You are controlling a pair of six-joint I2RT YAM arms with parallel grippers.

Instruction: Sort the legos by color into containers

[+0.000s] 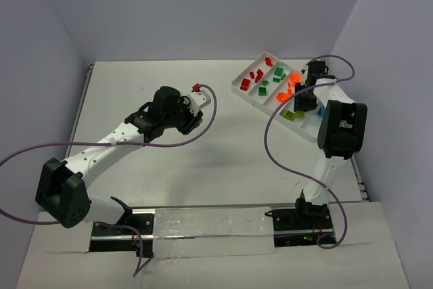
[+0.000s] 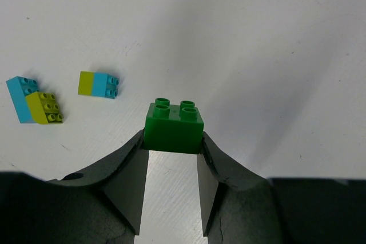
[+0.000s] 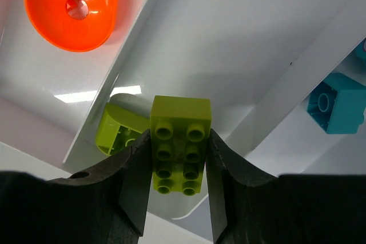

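The left gripper [image 2: 171, 141] is partly closed. Its two dark fingers pinch a green brick [image 2: 173, 125] by its sides. Only the left wrist camera shows this. The brick is square and shiny, with four round studs on top, and it sits up above the white table [image 2: 257, 38]. The same camera shows two loose legos lying on the table, off to the brick's left. One is a cyan and yellow-green block [image 2: 34, 102] lying tilted. The other is a smaller two-color block [image 2: 98, 84] near it, not touching. From above, I cannot find the green brick or these two.

The top camera alone shows the whole white tray [image 1: 260, 105], at the far right side of the table. It is smooth plastic with long thin containers side by side. Red legos [image 1: 256, 74] lie near its left end, then green legos [image 1: 274, 76], then orange pieces [image 1: 287, 89].

The right gripper [image 3: 178, 144] is over the tray and partly closed too. It squeezes a long yellow-green brick [image 3: 180, 112] with eight studs, which only the right wrist camera shows clearly. Below it, a rounded yellow-green piece [image 3: 117, 130] lies in a container. A shiny orange round piece [image 3: 71, 7] with a hole lies in the container to the left. A cyan brick [image 3: 337, 107] lies in the one to the right.
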